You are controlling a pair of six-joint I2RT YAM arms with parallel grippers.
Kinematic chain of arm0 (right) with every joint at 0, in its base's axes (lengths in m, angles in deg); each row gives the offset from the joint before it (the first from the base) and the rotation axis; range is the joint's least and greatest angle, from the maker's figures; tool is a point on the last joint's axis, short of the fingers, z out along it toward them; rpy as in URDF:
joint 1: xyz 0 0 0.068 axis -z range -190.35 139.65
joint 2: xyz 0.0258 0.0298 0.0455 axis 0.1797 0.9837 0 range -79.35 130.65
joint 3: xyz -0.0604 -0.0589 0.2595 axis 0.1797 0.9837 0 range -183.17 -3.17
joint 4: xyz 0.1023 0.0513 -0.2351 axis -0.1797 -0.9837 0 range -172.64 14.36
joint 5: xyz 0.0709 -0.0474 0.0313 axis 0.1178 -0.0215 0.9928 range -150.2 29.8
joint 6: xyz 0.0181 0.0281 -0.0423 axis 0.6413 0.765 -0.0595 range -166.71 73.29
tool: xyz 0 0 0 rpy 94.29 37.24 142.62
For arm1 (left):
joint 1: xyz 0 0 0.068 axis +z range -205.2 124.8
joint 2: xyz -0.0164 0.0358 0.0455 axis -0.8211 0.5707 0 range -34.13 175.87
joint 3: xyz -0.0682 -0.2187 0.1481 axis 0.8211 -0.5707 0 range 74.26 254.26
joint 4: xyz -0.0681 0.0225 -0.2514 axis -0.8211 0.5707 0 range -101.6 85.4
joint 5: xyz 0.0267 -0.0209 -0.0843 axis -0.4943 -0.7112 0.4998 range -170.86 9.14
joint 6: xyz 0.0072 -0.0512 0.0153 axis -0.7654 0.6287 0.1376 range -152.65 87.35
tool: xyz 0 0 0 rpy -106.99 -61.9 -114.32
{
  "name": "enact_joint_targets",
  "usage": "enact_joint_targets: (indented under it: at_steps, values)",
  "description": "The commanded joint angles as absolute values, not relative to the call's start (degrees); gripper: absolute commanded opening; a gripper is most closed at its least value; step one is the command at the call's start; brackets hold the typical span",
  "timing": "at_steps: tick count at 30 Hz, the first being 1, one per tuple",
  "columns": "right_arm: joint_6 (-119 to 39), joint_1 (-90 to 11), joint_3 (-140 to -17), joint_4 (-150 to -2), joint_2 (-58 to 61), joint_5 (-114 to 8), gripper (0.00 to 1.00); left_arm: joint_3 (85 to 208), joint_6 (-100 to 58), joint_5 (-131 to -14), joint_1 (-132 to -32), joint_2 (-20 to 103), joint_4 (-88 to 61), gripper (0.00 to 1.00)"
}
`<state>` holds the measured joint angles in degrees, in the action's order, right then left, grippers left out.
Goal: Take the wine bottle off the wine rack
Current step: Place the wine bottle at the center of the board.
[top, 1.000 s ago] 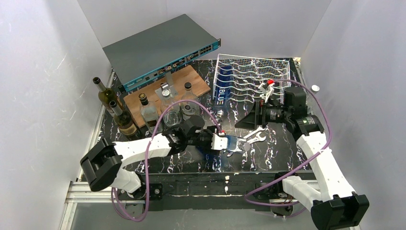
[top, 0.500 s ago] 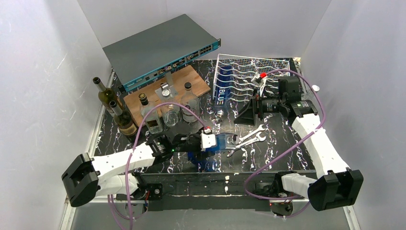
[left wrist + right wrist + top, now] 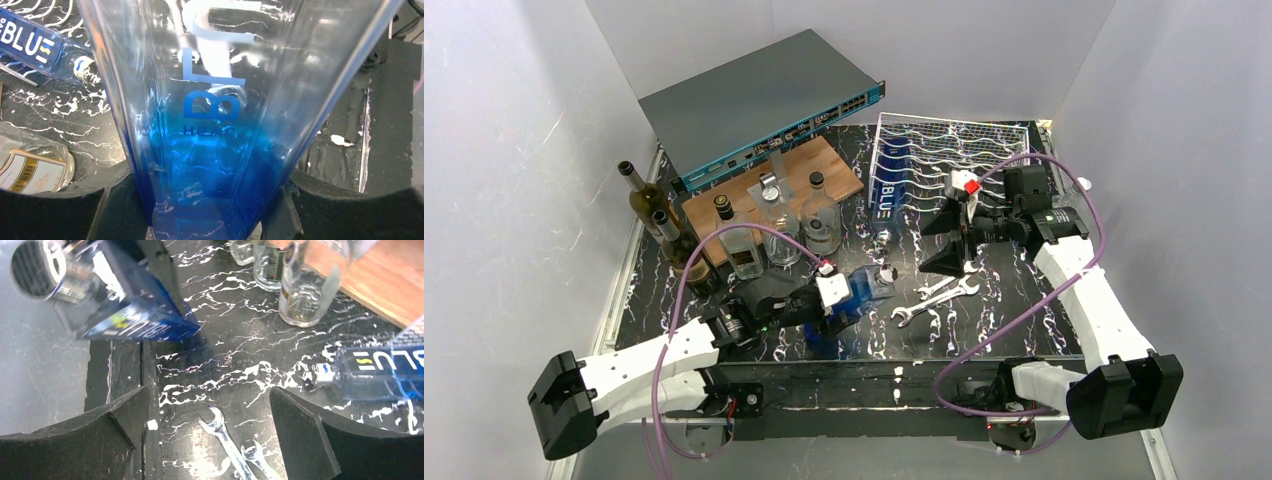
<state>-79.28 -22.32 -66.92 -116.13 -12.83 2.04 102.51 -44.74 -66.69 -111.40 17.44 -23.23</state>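
Blue-tinted glass bottle [image 3: 210, 125] lettered "BLUE" is gripped by the left fingers [image 3: 75, 210], near the black marbled surface's [image 3: 1004, 310] near edge, off the white wire wine rack [image 3: 964, 150]; right fingers [image 3: 320, 440] spread wide, empty.

Two blue bottles [image 3: 890, 188], two wrenches [image 3: 936, 297], one wire rack [image 3: 964, 150], one switch box [image 3: 754, 100], one wooden board [image 3: 764, 180].

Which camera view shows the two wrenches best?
The top view: both wrenches show nearly whole there. The right wrist view cuts them off at its bottom edge; the left wrist view shows none.
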Motion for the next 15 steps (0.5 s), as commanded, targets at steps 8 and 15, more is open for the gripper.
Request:
enact_joint_targets:
  at_steps: [8, 15]
  values:
    - [-116.6, -27.9, -72.2, -134.3, -8.1, 11.6, 1.00, 105.1, -35.1, -71.2, -111.4, 15.4, -36.6, 0.00]
    - [-126.3, -34.5, -74.8, -137.3, -5.6, 11.0, 1.00, 108.5, -33.4, -68.3, -111.4, 19.8, -38.2, 0.00]
